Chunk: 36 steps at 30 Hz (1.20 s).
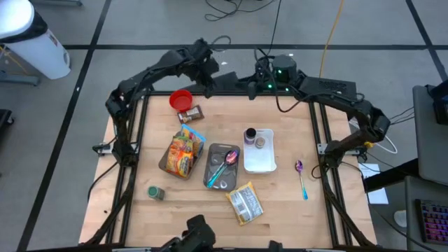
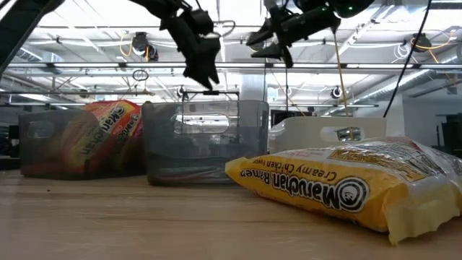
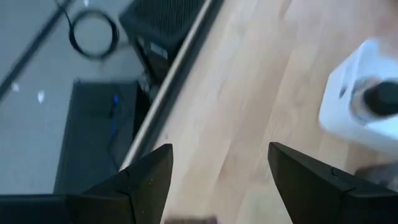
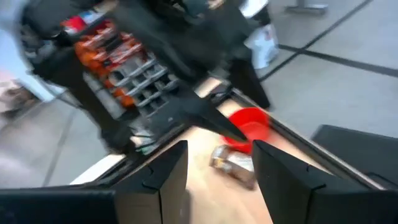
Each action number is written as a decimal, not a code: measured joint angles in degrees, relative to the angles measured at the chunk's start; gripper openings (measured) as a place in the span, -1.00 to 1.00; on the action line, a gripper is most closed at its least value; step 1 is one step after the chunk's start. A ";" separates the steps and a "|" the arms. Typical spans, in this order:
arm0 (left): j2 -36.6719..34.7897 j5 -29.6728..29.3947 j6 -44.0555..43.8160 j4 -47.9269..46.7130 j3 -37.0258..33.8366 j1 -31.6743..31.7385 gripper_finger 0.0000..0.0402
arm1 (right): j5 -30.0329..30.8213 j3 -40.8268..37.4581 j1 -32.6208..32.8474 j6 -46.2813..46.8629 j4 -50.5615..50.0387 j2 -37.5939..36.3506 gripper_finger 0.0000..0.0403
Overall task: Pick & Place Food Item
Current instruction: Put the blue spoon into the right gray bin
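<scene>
Close together, ramen packet (image 1: 245, 204) on table, both arms' fingers open, empty.

Both hands (image 1: 210, 80) (image 1: 253, 87) raised — open, empty

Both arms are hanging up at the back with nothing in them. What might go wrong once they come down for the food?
The two hands, left hand and right hand, hang close together, so they might bump. The yellow noodle packet lies flat and loose, so open fingers may slide it rather than lift it. The clear bins sit tight beside the white tray; a reach between them may knock one.
</scene>
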 joint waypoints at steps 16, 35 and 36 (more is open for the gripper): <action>-2.44 5.73 -1.63 3.36 0.00 -1.09 -0.10 | 5.45 -23.45 -0.32 12.15 20.57 -13.03 -0.15; -2.44 6.73 -5.73 6.08 0.00 -1.14 -0.34 | 5.41 -29.49 -0.30 15.18 31.19 -13.91 -0.15; -2.44 6.95 -5.75 6.08 0.00 -1.14 -0.35 | 5.33 -29.49 -0.30 15.13 31.21 -13.91 -0.15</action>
